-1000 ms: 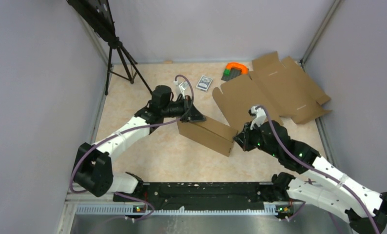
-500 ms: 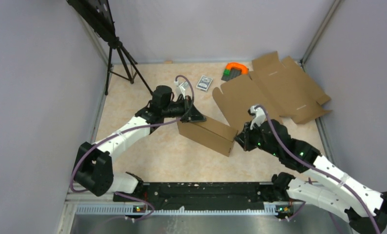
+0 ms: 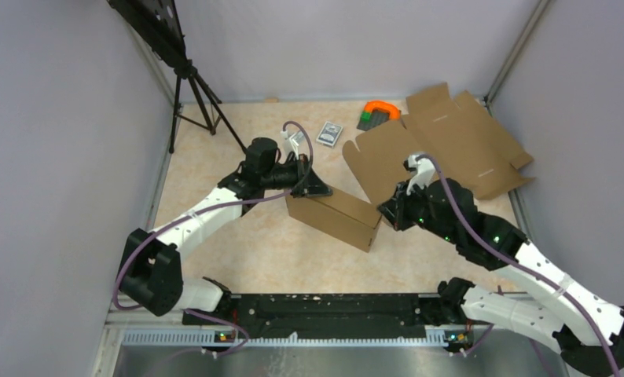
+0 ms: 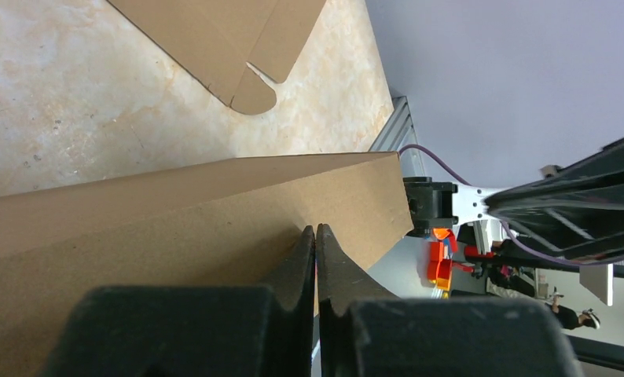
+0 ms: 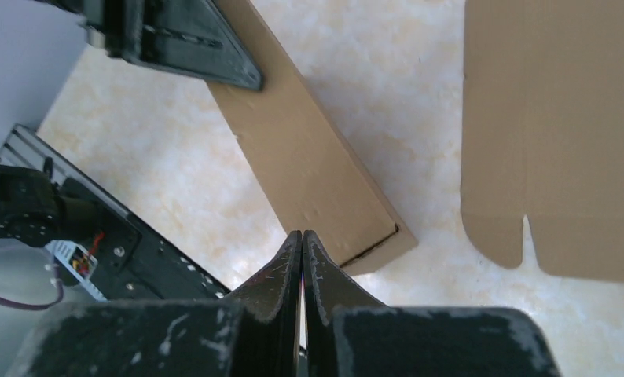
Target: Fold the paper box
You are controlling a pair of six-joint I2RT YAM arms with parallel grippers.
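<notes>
Over the last second only the right arm point(image 3: 482, 236) moves. Its wrist rises and swings a little toward the far edge of the tabletop point(image 3: 238, 251), and the forearm behind it stands steeper. The right jaws stay pressed together and hold nothing, their tips just beside the right-hand end of the plain brown cardboard paper box point(image 3: 336, 217). From the wrist view I cannot tell whether they touch it.

The box has not shifted. It lies near the middle of the tabletop, slanted, already a closed shallow rectangular form. The left arm point(image 3: 214, 206) has not moved either. The left jaws are also pressed together and empty, their tips over the box's far left corner as if pinning it down.

The second flat brown cardboard blank point(image 3: 442, 145) is spread at the far right corner. The small grey card pack point(image 3: 329, 133) lies near the far edge, and neither has changed.

My reading is that the folding is nearly done. The right arm seems to be easing off the end it was pressing while the left steadies the box. A thin dark seam shows at the box's near right corner point(image 5: 394, 232), so the end panel may not be seated, and that end may need another push.
</notes>
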